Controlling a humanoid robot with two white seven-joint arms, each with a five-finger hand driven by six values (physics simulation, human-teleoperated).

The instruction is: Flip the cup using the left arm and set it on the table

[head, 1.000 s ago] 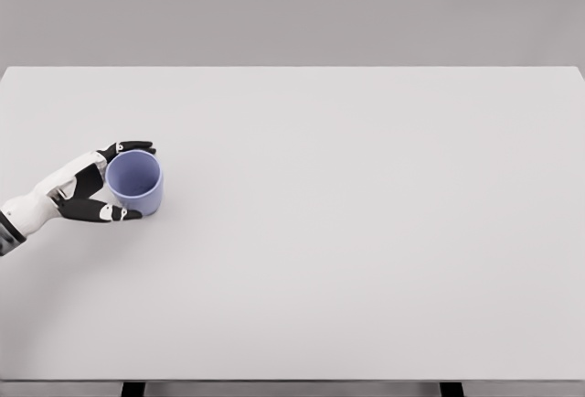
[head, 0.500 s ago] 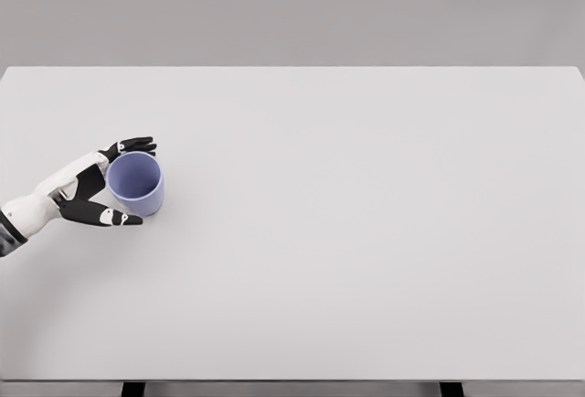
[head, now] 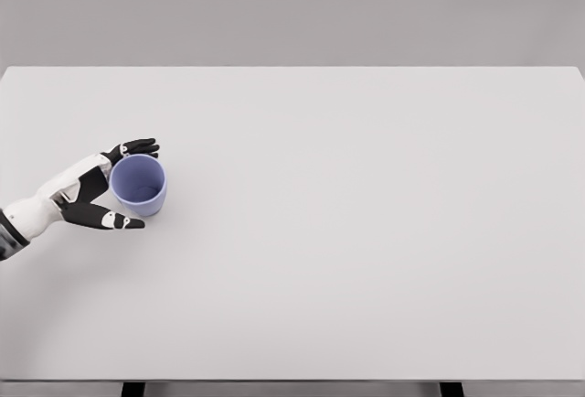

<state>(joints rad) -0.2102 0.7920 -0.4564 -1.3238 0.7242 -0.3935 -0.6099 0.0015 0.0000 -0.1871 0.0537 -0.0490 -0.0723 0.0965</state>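
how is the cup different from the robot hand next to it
The cup is solid lavender blue; the robot hand is white with black fingers. The cup stands upright, mouth up, a plain round shape; the robot hand lies sideways with fingers spread around it, thumb apart from the wall. Both sit at the table's left side.

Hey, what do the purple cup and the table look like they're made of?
The cup looks like matte plastic, though glazed ceramic is possible: an even lavender colour, thin wall, soft shading and no sharp glints. The table top looks like a smooth matte laminate or painted board: uniform pale grey, no grain, no reflections. As this is a simulator render, both are guesses. The left hand is beside the cup.
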